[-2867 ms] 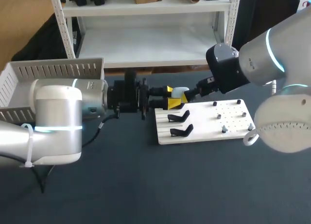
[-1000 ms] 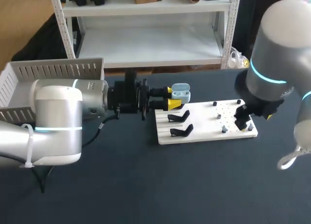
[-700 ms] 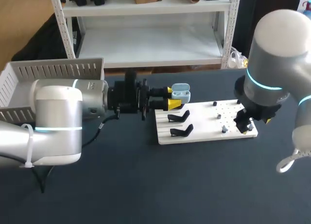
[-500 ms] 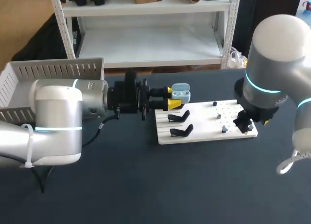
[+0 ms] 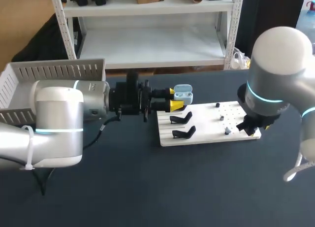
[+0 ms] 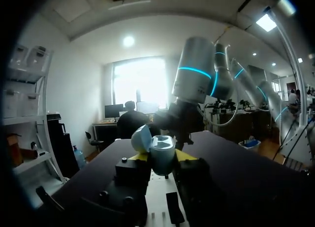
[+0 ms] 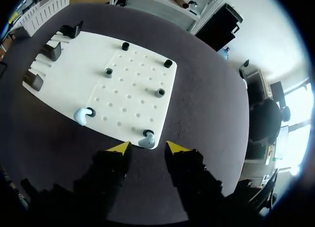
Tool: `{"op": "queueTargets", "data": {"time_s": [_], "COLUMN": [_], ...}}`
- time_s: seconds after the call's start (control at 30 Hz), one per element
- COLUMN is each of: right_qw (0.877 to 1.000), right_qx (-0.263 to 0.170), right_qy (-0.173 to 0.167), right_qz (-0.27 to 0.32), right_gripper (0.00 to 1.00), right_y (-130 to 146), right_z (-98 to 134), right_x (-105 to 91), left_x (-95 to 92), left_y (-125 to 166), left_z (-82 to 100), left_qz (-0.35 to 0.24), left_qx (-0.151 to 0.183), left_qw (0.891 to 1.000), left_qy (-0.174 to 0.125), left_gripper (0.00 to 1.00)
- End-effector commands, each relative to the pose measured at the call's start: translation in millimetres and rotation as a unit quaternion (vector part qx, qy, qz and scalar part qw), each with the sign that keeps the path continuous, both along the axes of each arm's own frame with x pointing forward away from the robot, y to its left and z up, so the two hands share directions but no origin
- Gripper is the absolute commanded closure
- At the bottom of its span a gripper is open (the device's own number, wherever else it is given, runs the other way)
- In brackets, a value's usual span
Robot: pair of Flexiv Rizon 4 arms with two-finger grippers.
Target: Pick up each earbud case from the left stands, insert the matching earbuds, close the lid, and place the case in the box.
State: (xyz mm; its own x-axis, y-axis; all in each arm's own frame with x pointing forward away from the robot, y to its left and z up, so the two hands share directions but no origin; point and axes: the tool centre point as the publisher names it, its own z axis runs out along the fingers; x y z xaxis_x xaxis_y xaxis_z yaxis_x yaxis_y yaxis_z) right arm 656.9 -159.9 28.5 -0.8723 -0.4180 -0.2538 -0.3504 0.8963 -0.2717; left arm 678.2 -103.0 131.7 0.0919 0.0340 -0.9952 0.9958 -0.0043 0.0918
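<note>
A: Nearest first. Right claw (image 7: 146, 147)?
B: It points down over the near right corner of the white pegboard (image 7: 133, 89). Fingers are spread apart and hold nothing. A pale blue earbud (image 7: 146, 139) sits on that corner, just ahead of the gap between the yellow tips. Can't tell if either tip touches it.
A: Other earbud?
B: Second earbud (image 7: 83, 115) is on the board's near edge, well apart from the claw. The board lies right of the tabletop (image 5: 147, 187) middle, toward the far edge.
A: Stands?
B: Black stands (image 5: 181, 118), two showing in the head view, on the board's left side.
A: Left claw and case?
B: Left claw (image 5: 173, 98) is level, up off the tabletop, at the board's far left corner. It's clamped on the light blue earbud case (image 6: 157, 150), a yellow tip on each side. Lid (image 6: 141, 138) is open, tipped up.
A: Box?
B: White slatted box (image 5: 49, 72), far left corner of the tabletop.
</note>
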Motion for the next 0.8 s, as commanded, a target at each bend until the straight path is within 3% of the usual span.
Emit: {"op": "queueTargets", "data": {"time_s": [0.03,0.3,0.57,0.8], "right_qw": [1.000,1.000,1.000,1.000], "right_qx": [-0.003,-0.007,-0.008,-0.010], "right_qy": [-0.011,-0.015,-0.019,-0.020], "right_qz": [-0.001,-0.003,-0.005,-0.007], "right_gripper": [0.59,0.70,0.69,0.77], "right_y": [1.3,1.1,1.6,1.5], "right_z": [-3.5,-6.2,-8.2,-9.1], "right_x": [1.2,4.2,6.4,8.7], "left_x": [-0.5,-0.5,-0.5,-0.5], "left_y": [0.4,0.4,0.4,0.4], "left_z": [-0.7,-0.7,-0.7,-0.7], "left_qz": [0.001,0.001,0.001,0.001], "left_qx": [-0.002,-0.002,-0.002,-0.002], "left_qw": [1.000,1.000,1.000,1.000], "left_qy": [-0.001,-0.001,-0.001,-0.001], "left_gripper": [1.00,1.00,1.00,1.00]}}
